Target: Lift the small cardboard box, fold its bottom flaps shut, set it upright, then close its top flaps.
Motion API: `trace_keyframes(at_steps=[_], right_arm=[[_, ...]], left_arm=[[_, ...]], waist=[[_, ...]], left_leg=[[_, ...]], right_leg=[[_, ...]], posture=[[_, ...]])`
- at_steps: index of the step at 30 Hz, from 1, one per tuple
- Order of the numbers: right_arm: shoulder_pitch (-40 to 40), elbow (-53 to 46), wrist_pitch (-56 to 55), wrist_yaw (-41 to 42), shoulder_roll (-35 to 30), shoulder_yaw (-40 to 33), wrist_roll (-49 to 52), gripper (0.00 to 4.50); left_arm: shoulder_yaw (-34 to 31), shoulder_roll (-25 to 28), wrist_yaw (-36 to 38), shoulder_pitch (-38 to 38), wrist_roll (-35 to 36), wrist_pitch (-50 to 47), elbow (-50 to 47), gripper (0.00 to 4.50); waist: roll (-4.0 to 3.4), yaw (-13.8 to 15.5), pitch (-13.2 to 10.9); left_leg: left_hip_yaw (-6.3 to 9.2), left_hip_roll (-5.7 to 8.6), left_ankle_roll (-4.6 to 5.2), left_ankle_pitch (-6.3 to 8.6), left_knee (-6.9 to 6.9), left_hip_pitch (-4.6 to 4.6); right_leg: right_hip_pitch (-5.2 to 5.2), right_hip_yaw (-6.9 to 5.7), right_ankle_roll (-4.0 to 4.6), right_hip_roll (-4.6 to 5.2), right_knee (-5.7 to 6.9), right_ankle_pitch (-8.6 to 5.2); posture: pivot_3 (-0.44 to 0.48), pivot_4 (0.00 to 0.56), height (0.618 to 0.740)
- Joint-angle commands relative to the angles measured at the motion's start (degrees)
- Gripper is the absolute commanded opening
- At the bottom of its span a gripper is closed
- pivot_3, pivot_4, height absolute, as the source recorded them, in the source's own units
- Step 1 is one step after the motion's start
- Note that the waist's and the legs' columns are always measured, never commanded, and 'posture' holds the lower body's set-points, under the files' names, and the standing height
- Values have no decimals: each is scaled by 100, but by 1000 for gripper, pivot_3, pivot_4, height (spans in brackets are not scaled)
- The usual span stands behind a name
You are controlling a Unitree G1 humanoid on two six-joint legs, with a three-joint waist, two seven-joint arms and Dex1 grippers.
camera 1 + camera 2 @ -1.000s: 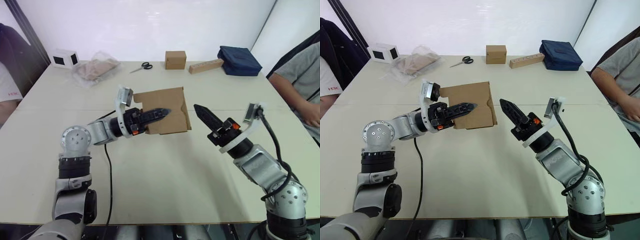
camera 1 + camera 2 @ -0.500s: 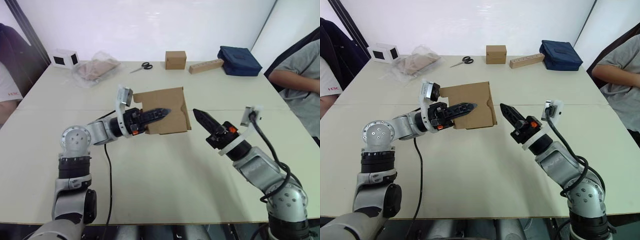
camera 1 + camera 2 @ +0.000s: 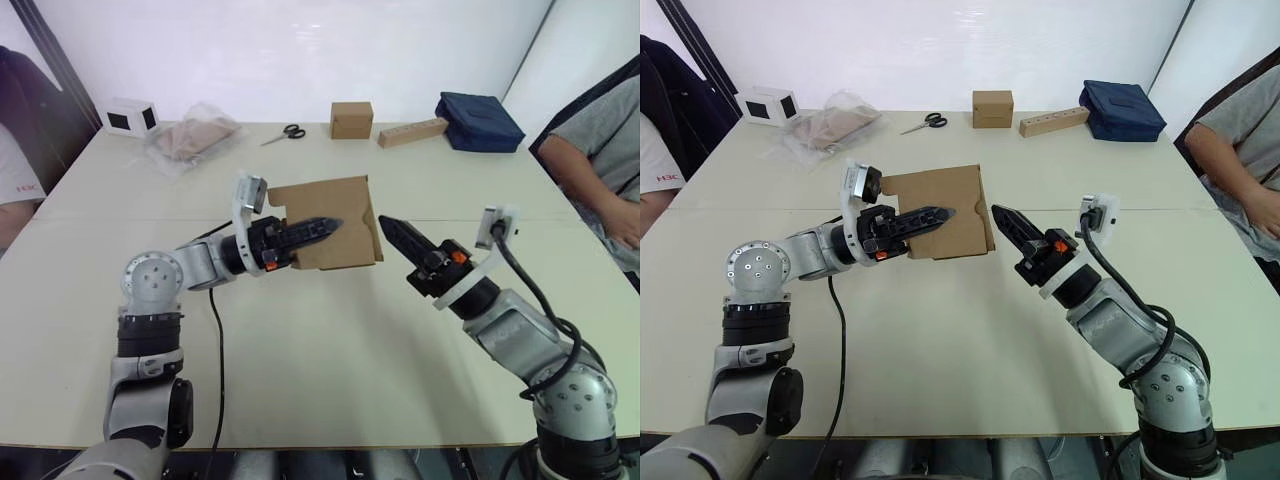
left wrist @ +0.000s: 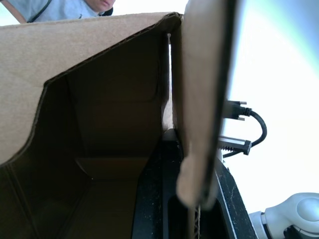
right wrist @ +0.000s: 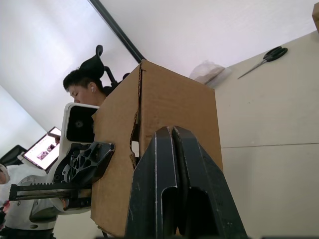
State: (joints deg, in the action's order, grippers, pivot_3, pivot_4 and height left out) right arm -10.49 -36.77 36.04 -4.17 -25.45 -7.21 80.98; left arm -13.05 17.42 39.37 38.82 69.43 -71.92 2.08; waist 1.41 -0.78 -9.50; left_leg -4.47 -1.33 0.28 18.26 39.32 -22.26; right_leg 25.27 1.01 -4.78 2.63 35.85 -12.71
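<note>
my left gripper (image 3: 322, 225) clamped on a wall of the small cardboard box (image 3: 335, 215) (held off the table (image 3: 300, 340)), my right gripper (image 3: 393, 229) pressed closed, at the box's 3 o'clock, just beside

a pale table (image 3: 330, 330) bears scissors (image 3: 283, 133), a cube-shaped box (image 3: 351, 119), a tan block (image 3: 412, 132).

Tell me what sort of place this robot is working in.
Probably an indoor lab or office test space. A wide pale table stands before plain white walls, people sit at its edges, and loose supplies lie along its far side: black-handled scissors, a tidy brown cube-shaped box and a dark blue fabric bag.
</note>
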Motion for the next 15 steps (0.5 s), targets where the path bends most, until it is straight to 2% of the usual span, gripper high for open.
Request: trace_keyframes(at_steps=[1, 3, 7, 15], right_arm=[[-123, -362, -100, 50, -52, -89, 141, 253], [-123, -391, -100, 81, -78, -90, 104, 768], [-130, -349, -50, -84, -126, -30, -96, 2294], [-118, -234, -68, -49, -14, 100, -404, 2294]], left_arm=[[-50, 25, 40, 69, 109, 71, -95, 0], [-50, 24, 39, 72, 107, 73, -90, 0], [-50, 22, 40, 74, 99, 87, -88, 0], [-55, 20, 29, 53, 124, 89, -129, 0]], waist=[[0, -2, 0], [0, 0, 0], [0, 0, 0], [0, -1, 0]], left_leg=[[0, 0, 0, 0, 0, 0], [1, 0, 0, 0, 0, 0], [0, 0, 0, 0, 0, 0], [0, 0, 0, 0, 0, 0]], right_leg=[[0, 0, 0, 0, 0, 0], [0, 0, 0, 0, 0, 0], [0, 0, 0, 0, 0, 0], [0, 0, 0, 0, 0, 0]], posture=[[0, 150, 740], [0, 150, 740], [0, 150, 740], [0, 150, 740]])
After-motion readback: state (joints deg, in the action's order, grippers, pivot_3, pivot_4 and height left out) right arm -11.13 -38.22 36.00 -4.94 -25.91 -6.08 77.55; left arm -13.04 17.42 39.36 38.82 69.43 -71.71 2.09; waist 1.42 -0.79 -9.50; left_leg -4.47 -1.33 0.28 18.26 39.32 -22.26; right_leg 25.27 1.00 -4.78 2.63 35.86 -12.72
